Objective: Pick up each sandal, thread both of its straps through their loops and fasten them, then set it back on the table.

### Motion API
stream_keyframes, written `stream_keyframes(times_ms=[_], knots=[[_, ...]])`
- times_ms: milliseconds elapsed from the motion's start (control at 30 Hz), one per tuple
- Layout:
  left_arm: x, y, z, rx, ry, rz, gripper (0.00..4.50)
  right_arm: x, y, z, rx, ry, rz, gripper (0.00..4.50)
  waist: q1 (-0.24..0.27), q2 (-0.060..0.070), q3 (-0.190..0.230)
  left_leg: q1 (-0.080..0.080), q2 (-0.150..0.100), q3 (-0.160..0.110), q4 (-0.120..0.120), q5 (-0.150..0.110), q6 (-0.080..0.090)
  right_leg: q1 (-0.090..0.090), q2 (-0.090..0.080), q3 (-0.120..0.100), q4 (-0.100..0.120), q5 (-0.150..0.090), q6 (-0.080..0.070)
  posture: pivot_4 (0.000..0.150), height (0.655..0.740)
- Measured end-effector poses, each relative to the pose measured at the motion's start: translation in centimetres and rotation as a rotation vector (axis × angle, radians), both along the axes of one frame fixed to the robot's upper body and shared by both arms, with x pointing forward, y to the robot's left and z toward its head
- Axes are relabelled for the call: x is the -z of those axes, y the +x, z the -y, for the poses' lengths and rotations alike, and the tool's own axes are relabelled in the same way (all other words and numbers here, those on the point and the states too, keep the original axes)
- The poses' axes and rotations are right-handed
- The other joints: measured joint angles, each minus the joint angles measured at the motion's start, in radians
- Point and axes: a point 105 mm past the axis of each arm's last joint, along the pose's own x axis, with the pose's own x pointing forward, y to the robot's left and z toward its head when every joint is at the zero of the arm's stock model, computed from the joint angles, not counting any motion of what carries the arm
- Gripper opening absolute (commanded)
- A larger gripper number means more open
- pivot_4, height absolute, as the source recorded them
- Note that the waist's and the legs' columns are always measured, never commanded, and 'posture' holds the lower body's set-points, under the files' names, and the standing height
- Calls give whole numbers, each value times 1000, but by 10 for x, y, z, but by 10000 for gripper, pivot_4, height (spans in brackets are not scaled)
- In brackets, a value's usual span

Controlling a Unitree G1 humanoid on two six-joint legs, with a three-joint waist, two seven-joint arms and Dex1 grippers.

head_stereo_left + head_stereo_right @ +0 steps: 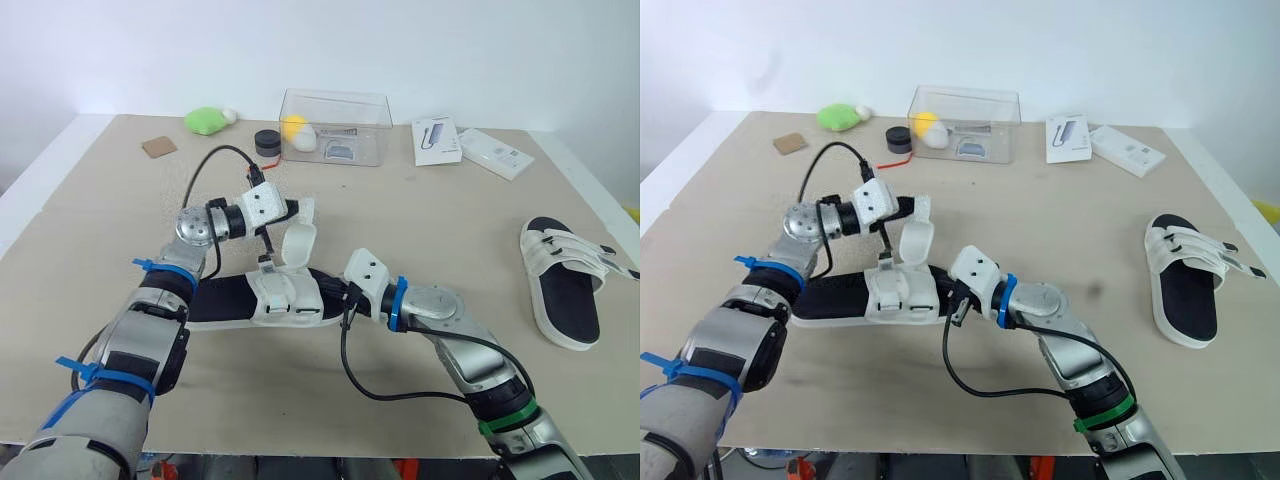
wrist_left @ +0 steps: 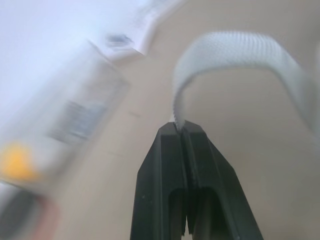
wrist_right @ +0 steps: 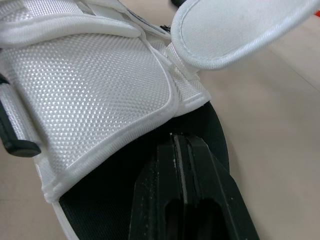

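**Clerk:** Item one, the near sandal?

**Checker:** Near sandal (image 1: 285,300): black footbed, white upper. It lies flat on the table (image 1: 420,230), crosswise in the near half, between the two arms. One strap (image 1: 297,245) is unfastened and stands up off the upper in an arch.

**Clerk:** Left gripper?

**Checker:** Left gripper (image 2: 180,127): fingers pinched together on the end of that strap, holding it raised above the sandal. The strap curves away from the tips in a loop.

**Clerk:** Right gripper?

**Checker:** Right gripper (image 3: 181,140): fingers closed flat against each other, nothing visible between them. The tips sit at the black footbed, just under the edge of the white mesh upper, at the sandal's right end.

**Clerk:** Second sandal?

**Checker:** Far sandal (image 1: 562,280): flat on the table near its right edge, well apart from both grippers. Two white straps lie across it, their ends jutting rightward. Fastened or not, I cannot tell.

**Clerk:** Sundries?

**Checker:** All along the far side. Clear box (image 1: 335,127), with a yellow and a white thing inside. Black pot (image 1: 267,143) just beside it on the left. Green lump (image 1: 205,121) and brown pad (image 1: 158,147) farther left. Two white cartons (image 1: 437,140) to the right of the box.
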Motion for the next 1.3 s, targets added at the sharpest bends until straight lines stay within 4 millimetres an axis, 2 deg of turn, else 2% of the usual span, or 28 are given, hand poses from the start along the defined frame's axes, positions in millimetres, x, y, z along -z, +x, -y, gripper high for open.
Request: stream_keyframes(times_ms=[33,100,167,233,400,533,700,767,833,1067,1300], knots=[[-4,-1,-3,-5,19,56,316,0,0,0,0,-1,1,0,1,0,0,0,0,0,0,0,0,0,0,0,0,0,1,1500,7400],[-27,-11,-15,-12,113,346,316,0,1,2,-1,-8,6,0,4,0,0,0,0,0,0,0,0,0,0,0,0,0,1,1500,7400],[-38,-20,-16,9,140,476,316,0,1,3,2,-12,7,0,9,0,0,0,0,0,0,0,0,1,0,0,0,0,1,1500,7400],[-51,-41,-8,103,210,749,316,0,3,5,11,-18,10,0,23,0,0,1,0,0,0,0,-1,1,0,0,0,1,3,1500,7400],[-46,-74,7,292,264,1078,316,0,4,6,13,-23,10,0,27,0,0,2,0,1,0,1,-2,1,0,1,0,2,4,1500,7400],[-38,-88,13,375,218,1171,316,0,4,6,10,-27,13,0,27,0,0,2,0,2,0,1,-2,1,0,1,0,2,4,1500,7400],[-16,-106,13,492,202,1218,316,-1,5,5,1,-32,10,0,27,0,0,2,0,2,0,1,-2,1,0,1,0,2,4,1500,7400],[-12,-110,12,511,187,1214,4393,-1,5,5,-1,-34,9,0,27,0,0,2,0,2,0,1,-2,1,0,1,0,2,5,1500,7400],[-11,-112,11,518,180,1219,11052,-1,6,5,-2,-35,9,0,27,0,0,3,0,2,0,1,-2,1,0,1,0,3,5,1500,7400],[-8,-120,13,550,153,1226,44477,-1,6,5,-3,-37,13,0,28,0,0,3,0,3,0,1,-2,1,0,2,0,3,5,1500,7400],[-6,-121,10,537,143,1180,44477,-1,6,5,-3,-38,14,0,28,0,0,3,0,3,1,1,-2,1,0,2,0,3,5,1500,7400]])
